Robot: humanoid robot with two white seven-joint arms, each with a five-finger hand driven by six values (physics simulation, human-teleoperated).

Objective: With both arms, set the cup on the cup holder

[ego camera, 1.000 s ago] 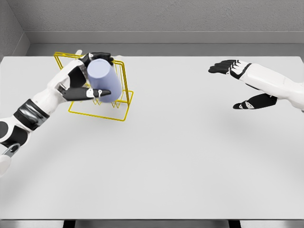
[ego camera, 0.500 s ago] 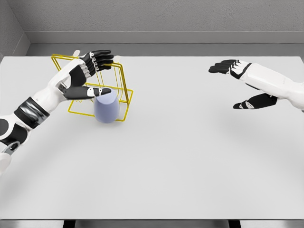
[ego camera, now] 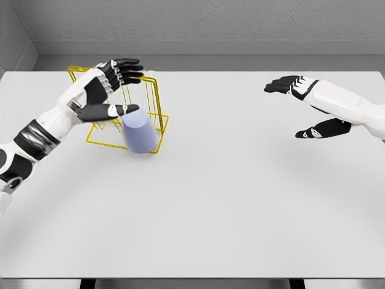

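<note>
A pale lavender cup sits upside down and slightly tilted at the front right corner of the yellow wire cup holder, on the white table. My left hand hovers just above and left of the cup, fingers spread, with the thumb near the cup's top but holding nothing. My right hand floats over the table's far right, open and far from the cup.
The holder stands at the back left of the table, close to the far edge. A grey wall runs behind the table. The table's near edge crosses the bottom of the view.
The cup left my left hand and dropped onto the holder's front corner, then shifted slightly right. My left fingers spread and rose a little. The right arm stayed still.
</note>
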